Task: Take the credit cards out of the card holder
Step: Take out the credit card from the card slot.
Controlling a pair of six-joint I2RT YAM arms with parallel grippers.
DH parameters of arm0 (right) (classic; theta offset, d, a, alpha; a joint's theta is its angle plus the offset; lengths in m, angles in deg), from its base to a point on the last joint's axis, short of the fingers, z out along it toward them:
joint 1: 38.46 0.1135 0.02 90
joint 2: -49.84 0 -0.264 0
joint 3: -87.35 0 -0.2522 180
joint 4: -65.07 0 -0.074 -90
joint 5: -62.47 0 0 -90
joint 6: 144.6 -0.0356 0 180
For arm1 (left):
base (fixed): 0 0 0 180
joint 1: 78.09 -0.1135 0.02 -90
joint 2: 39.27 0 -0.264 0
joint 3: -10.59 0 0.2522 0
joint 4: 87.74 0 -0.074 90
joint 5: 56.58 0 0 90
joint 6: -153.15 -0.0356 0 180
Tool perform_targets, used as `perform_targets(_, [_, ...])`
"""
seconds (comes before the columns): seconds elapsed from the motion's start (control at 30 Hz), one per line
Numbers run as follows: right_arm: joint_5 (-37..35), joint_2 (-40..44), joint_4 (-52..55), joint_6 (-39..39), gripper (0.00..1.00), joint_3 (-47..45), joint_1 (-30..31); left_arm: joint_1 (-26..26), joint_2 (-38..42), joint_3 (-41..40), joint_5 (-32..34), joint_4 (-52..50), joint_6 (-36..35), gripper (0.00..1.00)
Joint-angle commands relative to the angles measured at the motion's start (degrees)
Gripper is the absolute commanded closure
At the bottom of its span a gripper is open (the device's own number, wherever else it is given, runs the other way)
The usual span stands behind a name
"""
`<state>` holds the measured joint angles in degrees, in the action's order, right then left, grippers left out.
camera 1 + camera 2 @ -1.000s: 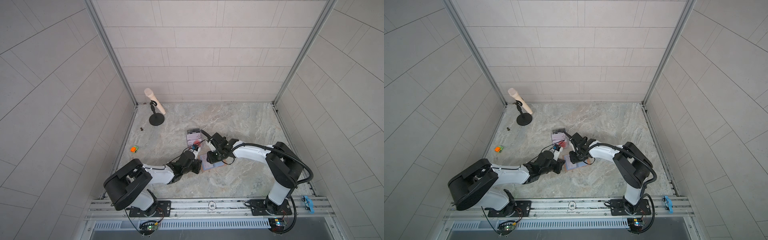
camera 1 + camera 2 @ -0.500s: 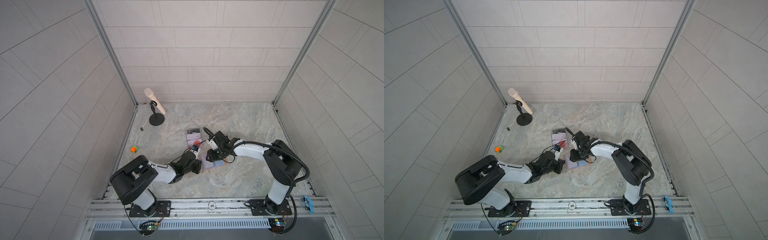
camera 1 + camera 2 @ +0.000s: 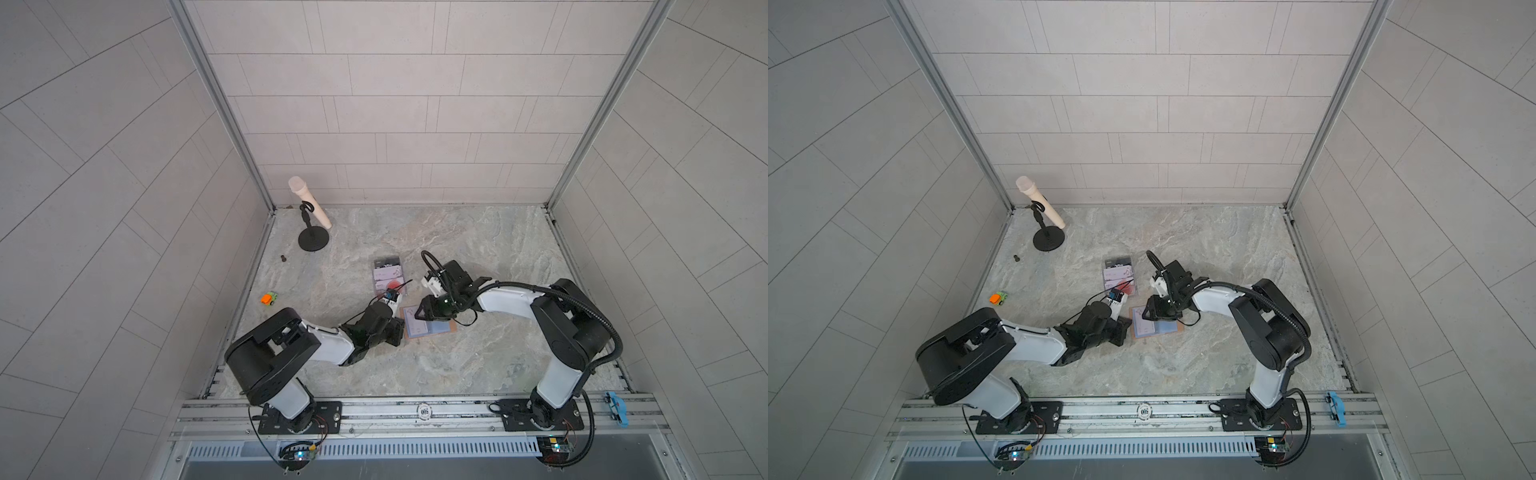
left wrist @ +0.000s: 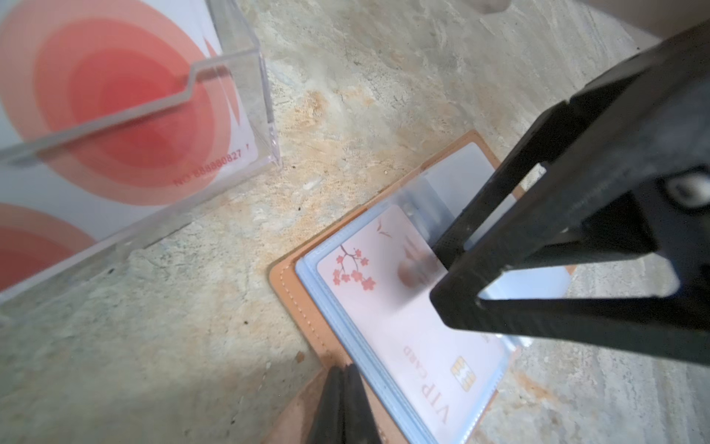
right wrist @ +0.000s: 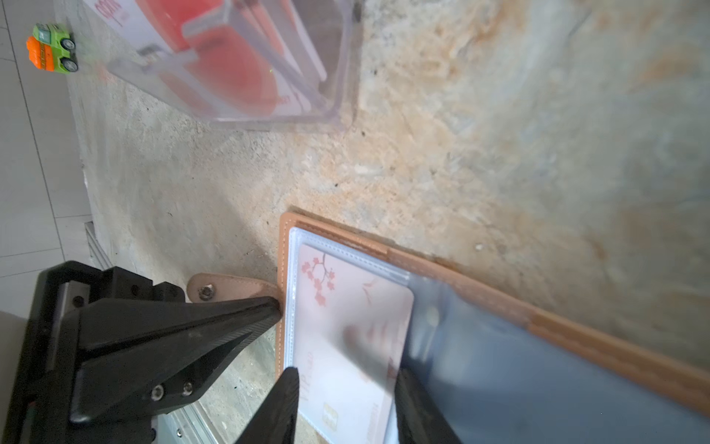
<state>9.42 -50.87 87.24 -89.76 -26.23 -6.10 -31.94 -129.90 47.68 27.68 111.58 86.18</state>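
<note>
Pincers meet over one end of the open tan leather card holder with clear plastic sleeves (image 5: 499, 298), which lies flat on the marbled grey-beige stone worktop (image 3: 478, 249).

The right pincer (image 5: 345, 374) stands part-open. Its two black wedge fingers sit astride the pale pink card (image 5: 338, 307) that shows through the topmost sleeve. Whether they press the card's edges cannot be told.

The left pincer (image 5: 274, 307) is fully closed to a single point. It is set down at the holder's stitched border, where the rounded leather snap tab (image 5: 226, 288) joins. Whether it pinches the tab cannot be told.

Only the right wrist view shows that tab and its metal stud. It also shows a small orange-and-green toy truck (image 5: 52, 52) well apart from the holder.

Only the left wrist view makes the card's print readable: a red blossom branch, a gold chip and "VIP CARD" lettering (image 4: 426, 388). There the left pincer (image 4: 342, 374) appears as two dark blades pressed together, and the right pincer (image 4: 442, 275) as an open black frame over the sleeve.

Near the holder stands a stepped clear acrylic card stand (image 4: 265, 115). It has glossy, sharp-edged walls and holds white cards printed with red concentric circles (image 4: 115, 96).

Both top views show what the wrist views cannot. The two white-and-black arms reach in from the front rail, and the holder (image 3: 432, 330) is a small rectangle between their tips. A cream microphone on a black round-based stand (image 3: 309, 203) sits in the far left corner, a tiny dark object (image 3: 284, 258) lies near it, and a blue item (image 3: 617, 409) sits on the rail.
</note>
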Motion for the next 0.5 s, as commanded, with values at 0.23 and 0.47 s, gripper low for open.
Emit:
perform_targets(0.23, [9.82,3.09,-8.1,-6.59,0.58,-4.33,-2.68,0.24,-2.11,2.04,-1.38,-4.81,-0.88,1.0])
perform_targets(0.47, [12.88,2.27,-11.82,-8.62,0.6,-4.96,-3.53,0.31,-2.24,2.13,-1.64,-5.03,-0.4,1.0])
